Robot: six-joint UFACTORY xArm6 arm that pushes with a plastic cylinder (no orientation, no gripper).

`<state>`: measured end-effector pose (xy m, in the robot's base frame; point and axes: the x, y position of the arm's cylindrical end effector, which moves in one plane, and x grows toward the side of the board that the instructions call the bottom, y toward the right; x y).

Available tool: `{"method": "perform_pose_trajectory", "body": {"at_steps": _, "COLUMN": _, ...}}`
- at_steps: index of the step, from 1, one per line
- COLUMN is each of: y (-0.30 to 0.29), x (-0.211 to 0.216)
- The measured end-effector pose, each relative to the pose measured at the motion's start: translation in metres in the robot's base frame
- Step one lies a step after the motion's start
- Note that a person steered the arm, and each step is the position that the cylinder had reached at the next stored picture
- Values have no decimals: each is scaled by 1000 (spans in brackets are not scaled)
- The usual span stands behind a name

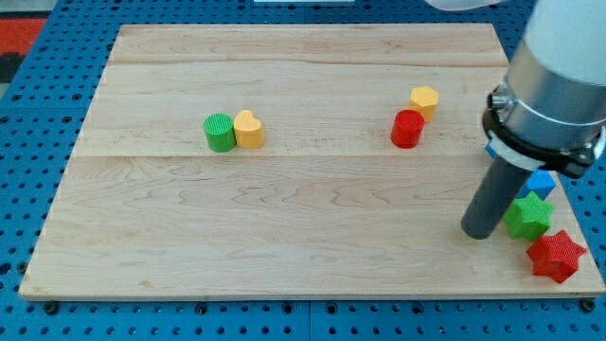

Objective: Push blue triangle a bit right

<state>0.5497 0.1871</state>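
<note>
The blue triangle (542, 183) lies near the board's right edge, mostly hidden behind the arm; only a small blue part shows. My tip (480, 233) rests on the board just left of the green star (528, 216) and below-left of the blue triangle. The rod rises from the tip up to the grey arm body at the view's upper right. The tip is close to the green star; I cannot tell if they touch.
A red star (556, 256) sits at the bottom right corner, below the green star. A red cylinder (407, 129) and a yellow hexagon (424, 100) stand together right of centre. A green cylinder (219, 133) touches a yellow heart (249, 129) left of centre. The wooden board (284, 237) lies on blue pegboard.
</note>
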Motion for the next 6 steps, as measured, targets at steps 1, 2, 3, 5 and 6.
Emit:
{"method": "perform_pose_trajectory", "body": {"at_steps": 1, "y": 23, "x": 0}}
{"method": "perform_pose_trajectory", "body": {"at_steps": 2, "y": 40, "x": 0}}
{"method": "perform_pose_trajectory", "body": {"at_steps": 3, "y": 45, "x": 0}}
{"method": "perform_pose_trajectory", "body": {"at_steps": 5, "y": 21, "x": -16}}
{"method": "perform_pose_trajectory", "body": {"at_steps": 6, "y": 21, "x": -28}}
